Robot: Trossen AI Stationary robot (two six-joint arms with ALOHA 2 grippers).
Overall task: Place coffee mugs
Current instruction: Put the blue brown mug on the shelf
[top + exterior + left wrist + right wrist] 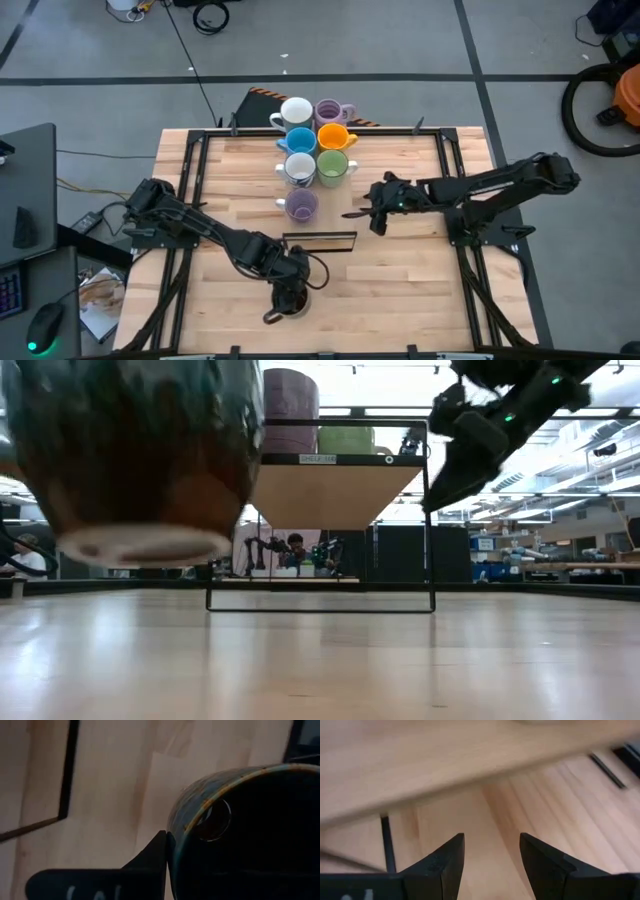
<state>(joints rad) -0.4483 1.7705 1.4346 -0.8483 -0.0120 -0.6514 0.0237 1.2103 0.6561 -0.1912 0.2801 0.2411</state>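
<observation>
Dark olive mug (290, 299) is right up at the near edge of the table (400, 290), pinched by the left gripper (288, 297). Its jaws are clamped on the mug's wall, one finger (150, 857) pressed flat against the outside just under the rim. In the low view the mug hangs clear of the wood, its pale foot ring showing and a gap under it. The brown glaze inside shows between the jaws in the left wrist view.

Further back, the right gripper (372, 213) hovers above the table with its jaws spread and nothing between them, just bare planks below. A black wire frame (320, 240) lies between the two grippers.

Beyond the right gripper's fingertips sit the rest: a lilac mug (301, 205) nearest, then a white mug (300, 168) beside a green mug (332, 166), then a blue mug (299, 140) beside an orange mug (333, 136), and at the far end another white mug (294, 112) next to another lilac mug (329, 111).
</observation>
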